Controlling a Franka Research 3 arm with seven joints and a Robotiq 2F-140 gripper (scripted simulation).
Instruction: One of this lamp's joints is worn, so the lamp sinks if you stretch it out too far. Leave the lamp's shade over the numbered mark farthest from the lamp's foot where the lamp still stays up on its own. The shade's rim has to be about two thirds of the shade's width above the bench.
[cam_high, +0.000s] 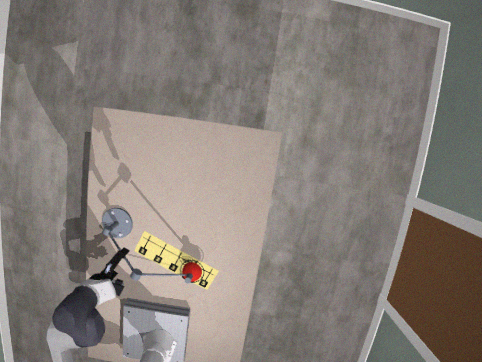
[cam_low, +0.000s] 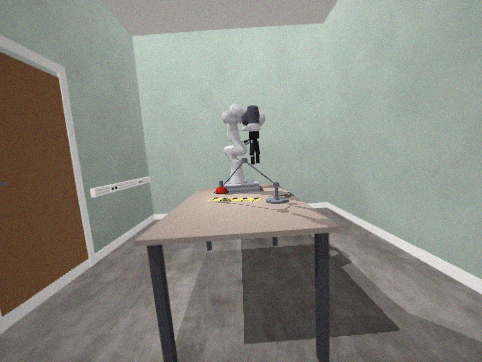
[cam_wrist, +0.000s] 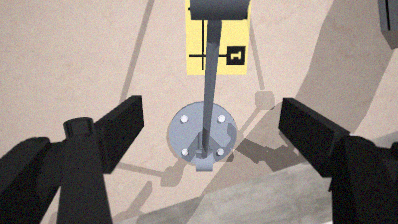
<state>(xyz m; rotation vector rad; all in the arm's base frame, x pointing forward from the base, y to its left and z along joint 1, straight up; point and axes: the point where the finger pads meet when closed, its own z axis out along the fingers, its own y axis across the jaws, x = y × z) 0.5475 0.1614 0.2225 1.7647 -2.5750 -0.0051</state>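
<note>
The lamp's red shade (cam_high: 192, 272) (cam_low: 221, 190) hangs over the numbered strip (cam_high: 146, 237) (cam_low: 234, 199) (cam_wrist: 241, 32), around the fourth mark, with mark 5 visible beyond it. Its rim looks low over the bench; the exact height is unclear. The grey round foot (cam_high: 122, 216) (cam_low: 280, 201) (cam_wrist: 176, 132) stands near mark 1. The elbow joint (cam_high: 135, 274) (cam_low: 244, 160) (cam_wrist: 220, 9) is raised between the two lamp arms. My gripper (cam_high: 122, 269) (cam_low: 255, 161) (cam_wrist: 211, 112) is open and empty, high near the elbow; in the wrist view the lower lamp arm passes between its fingers, without visible contact.
The robot's base plate (cam_high: 131, 335) (cam_low: 243, 188) stands close to the elbow and shade side. The bench (cam_high: 215, 165) (cam_low: 220, 220) has an edge close beside the foot. Shadows of the lamp and arm fall across the bench.
</note>
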